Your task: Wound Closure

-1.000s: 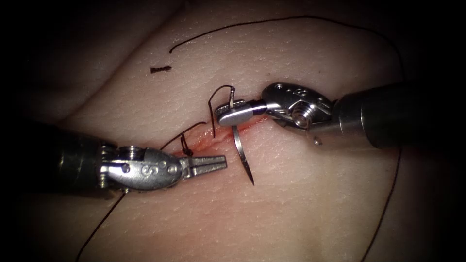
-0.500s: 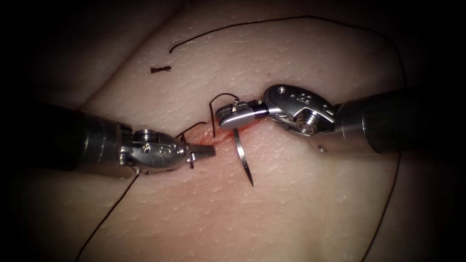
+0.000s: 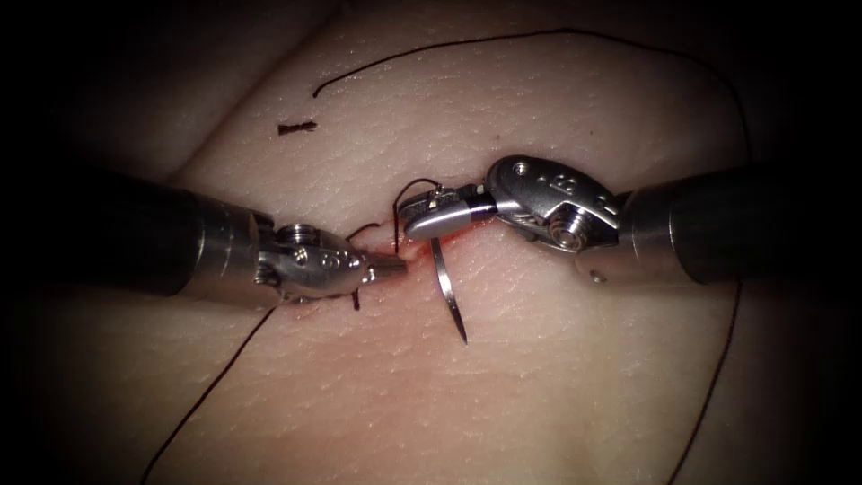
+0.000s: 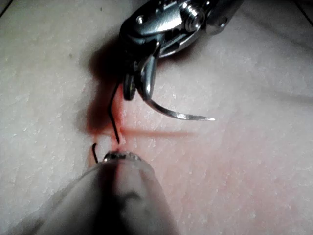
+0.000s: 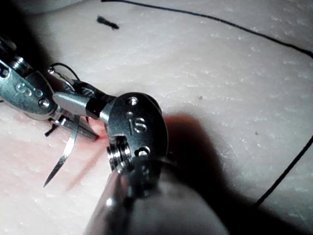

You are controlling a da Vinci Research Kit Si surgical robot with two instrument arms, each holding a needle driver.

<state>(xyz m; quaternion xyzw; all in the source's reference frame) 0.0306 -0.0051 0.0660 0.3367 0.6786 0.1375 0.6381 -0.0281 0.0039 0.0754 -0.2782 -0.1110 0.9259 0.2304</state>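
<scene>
your right tool (image 3: 437,214) clamps the needle (image 3: 446,292) near its swaged end, point hanging clear of the tissue (image 3: 503,395); your left tool (image 3: 388,266) (nearer, jaws together, empty) meets the cut (image 3: 400,251).

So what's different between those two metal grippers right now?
The right gripper is shut on the needle near its thread end, the point hanging free above the tissue; the left gripper holds nothing. The right gripper sits over the cut; the left gripper's shut tip rests at the cut from the left side. Both are shiny steel on dark shafts.
</scene>
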